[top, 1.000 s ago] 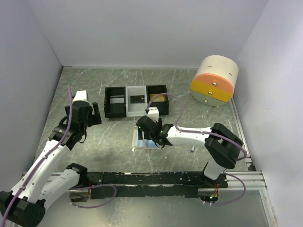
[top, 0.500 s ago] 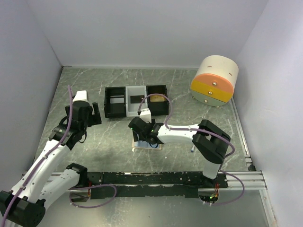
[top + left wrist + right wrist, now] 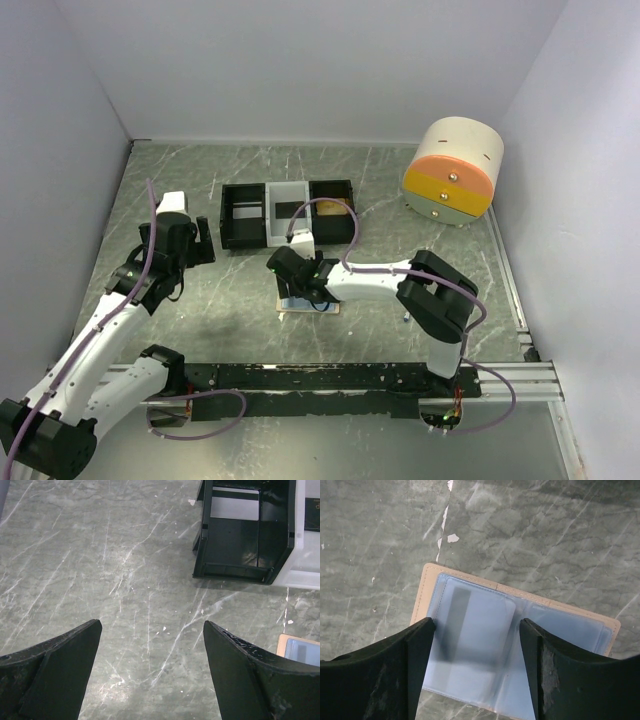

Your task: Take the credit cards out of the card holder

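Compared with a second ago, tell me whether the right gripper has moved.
Yes. The right gripper has moved left, judged against the tray, and is now over the card holder's left half.

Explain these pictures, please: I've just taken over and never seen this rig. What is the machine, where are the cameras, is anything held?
Two white robot arms are bolted at the near edge of a marbled table. The wide picture looks down from above and behind them; the other two come from wrist cameras, so the black wedges are each arm's own fingers. On the table lie a three-compartment tray, a round drawer unit and the card holder, open, pale blue inside up. The right gripper hangs open over the holder; the left gripper is open over bare table. Neither holds anything.
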{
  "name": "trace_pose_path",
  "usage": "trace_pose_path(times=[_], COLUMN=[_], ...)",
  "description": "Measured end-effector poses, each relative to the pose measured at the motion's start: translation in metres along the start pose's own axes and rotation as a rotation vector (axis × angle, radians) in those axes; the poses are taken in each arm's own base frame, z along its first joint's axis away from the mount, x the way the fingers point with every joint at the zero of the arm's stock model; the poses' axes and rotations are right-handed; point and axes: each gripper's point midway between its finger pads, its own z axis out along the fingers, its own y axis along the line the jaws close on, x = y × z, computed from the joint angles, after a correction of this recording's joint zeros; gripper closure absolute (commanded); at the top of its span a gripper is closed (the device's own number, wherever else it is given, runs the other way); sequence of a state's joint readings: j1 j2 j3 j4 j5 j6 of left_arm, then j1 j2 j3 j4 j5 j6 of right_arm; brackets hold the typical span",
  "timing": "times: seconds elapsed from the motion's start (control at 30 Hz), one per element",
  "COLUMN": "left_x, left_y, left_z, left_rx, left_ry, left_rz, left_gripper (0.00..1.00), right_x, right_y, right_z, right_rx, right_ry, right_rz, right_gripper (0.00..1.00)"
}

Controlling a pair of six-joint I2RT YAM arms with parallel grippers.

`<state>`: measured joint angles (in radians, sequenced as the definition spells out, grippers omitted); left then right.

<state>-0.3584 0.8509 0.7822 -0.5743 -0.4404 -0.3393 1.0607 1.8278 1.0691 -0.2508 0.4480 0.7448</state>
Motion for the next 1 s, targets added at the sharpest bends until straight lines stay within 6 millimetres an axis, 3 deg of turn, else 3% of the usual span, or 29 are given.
trace_pose_path(times=[0.4, 0.63, 1.0], left_x=[0.0, 0.0, 0.003], left_y=[0.001, 0.001, -0.001], left_z=[0.0, 0.0, 0.002], left_rx=[-0.002, -0.002, 0.005], left_ry=[0.001, 0.001, 0.014], left_rz=[0.003, 0.002, 0.011], left_gripper=[0.06, 0.06, 0.06], right_x=[-0.002, -0.004, -0.004], right_y=[0.004, 0.006, 0.013], right_z=[0.004, 0.006, 0.003], right_rx=[0.004, 0.019, -0.178], right_ry=[0.006, -0.003, 0.031], right_rz=[-0.017, -0.024, 0.041], right_gripper=[0.3, 0.38, 0.41])
